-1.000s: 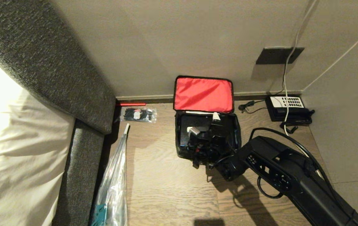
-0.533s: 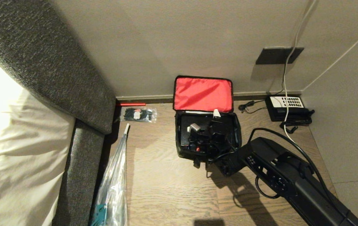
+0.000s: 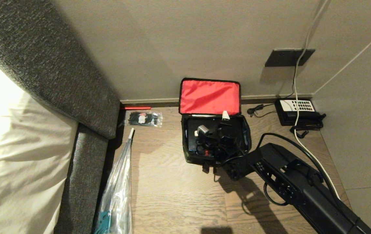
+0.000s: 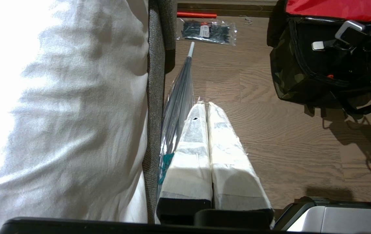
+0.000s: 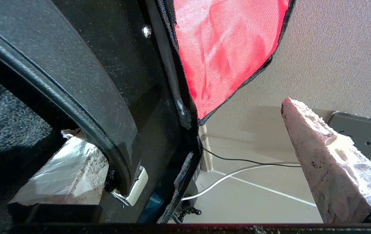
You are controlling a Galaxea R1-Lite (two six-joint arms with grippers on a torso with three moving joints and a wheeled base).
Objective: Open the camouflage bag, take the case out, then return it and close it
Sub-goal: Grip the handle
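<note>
While the bag (image 3: 216, 136) stands on the wooden floor (image 3: 172, 195) against the wall, its lid is folded back and the red lining (image 3: 209, 97) is shown. Inside the bag the black case (image 3: 193, 136) is seen, not yet taken out. The right gripper (image 3: 216, 138) is placed over the case with its fingers (image 5: 328, 162) spread wide, one on each side of the case handle (image 5: 74, 113); a grip cannot be confirmed. The left gripper (image 4: 208, 130) is held beside the bed (image 4: 58, 97), well apart from the bag, with its fingers pressed together on nothing. A telephone (image 3: 297, 112) is seen near the corner.
</note>
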